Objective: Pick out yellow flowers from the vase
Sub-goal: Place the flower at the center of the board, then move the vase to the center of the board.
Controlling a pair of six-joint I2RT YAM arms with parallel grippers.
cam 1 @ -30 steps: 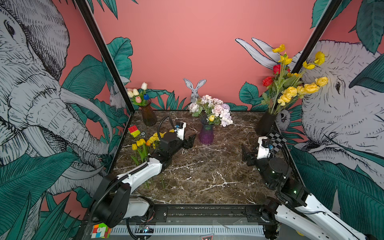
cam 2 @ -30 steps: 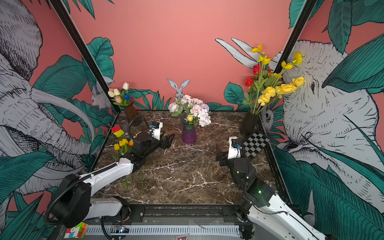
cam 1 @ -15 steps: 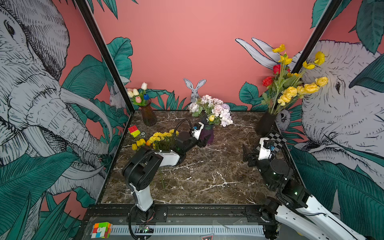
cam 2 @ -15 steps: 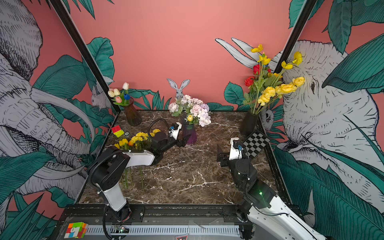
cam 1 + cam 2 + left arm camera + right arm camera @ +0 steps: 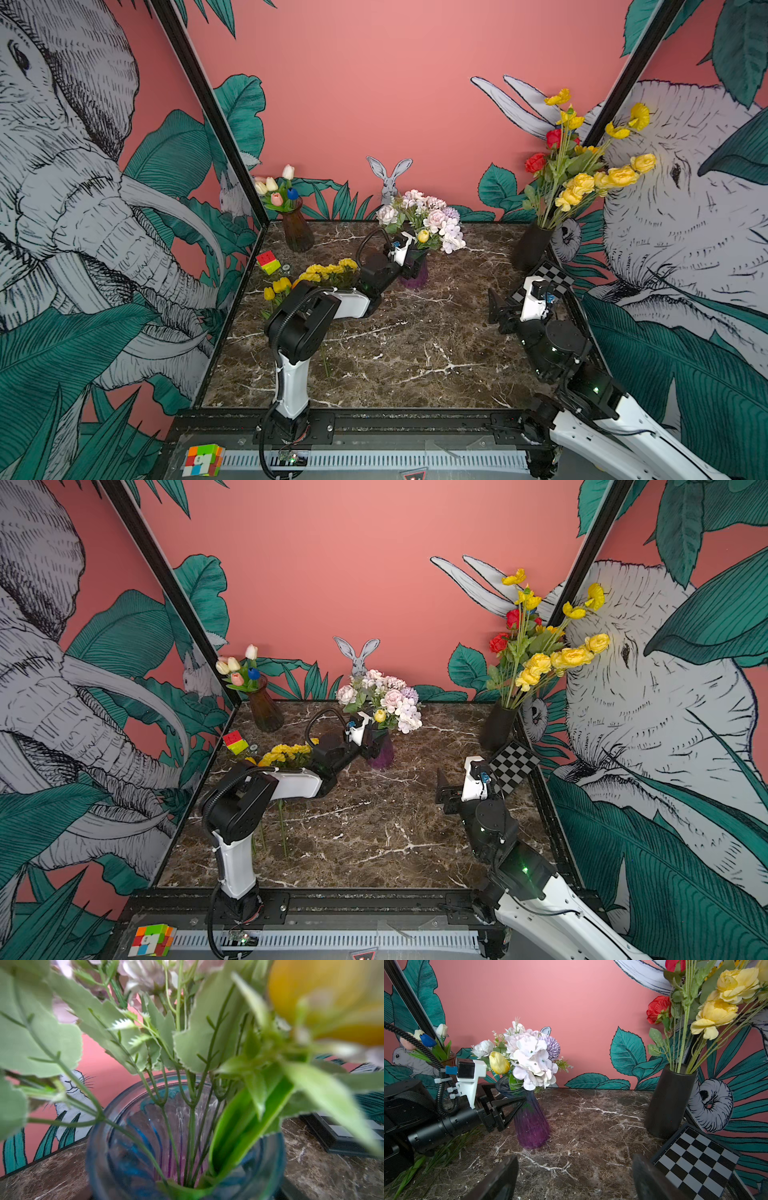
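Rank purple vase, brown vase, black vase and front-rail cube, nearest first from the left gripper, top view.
1. purple vase, at the left gripper.
2. brown vase, back left, and black vase, back right: too close to call.
3. cube, front rail.

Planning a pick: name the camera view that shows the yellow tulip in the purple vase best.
Right wrist view: the yellow tulip is sharp, close and unobstructed there. Both top views show it only small and far off. The left wrist view gives just a yellow blur at the picture's edge.
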